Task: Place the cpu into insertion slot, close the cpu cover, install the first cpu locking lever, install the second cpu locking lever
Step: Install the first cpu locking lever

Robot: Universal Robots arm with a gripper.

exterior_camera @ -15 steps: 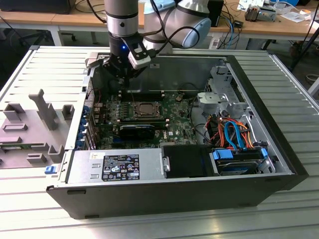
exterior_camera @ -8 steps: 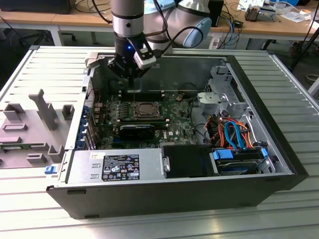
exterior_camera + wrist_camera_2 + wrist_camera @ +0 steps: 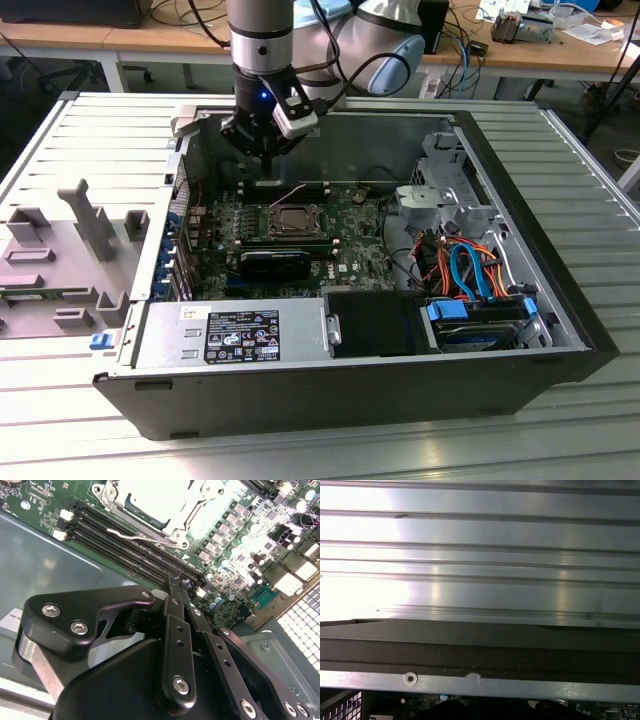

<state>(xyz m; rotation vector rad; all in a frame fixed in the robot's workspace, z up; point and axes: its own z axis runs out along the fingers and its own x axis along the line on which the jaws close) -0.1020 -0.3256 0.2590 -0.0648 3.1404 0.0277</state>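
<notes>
Black fingers [image 3: 178,587] clenched together, holding nothing, above memory slots [image 3: 135,550] beside insertion slot [image 3: 155,505].

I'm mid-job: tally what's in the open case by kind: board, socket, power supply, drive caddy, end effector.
Green circuit board: 1
Insertion slot: 1
Power supply: 1
Blue drive caddy: 1
End effector: 1
Total: 5
</notes>
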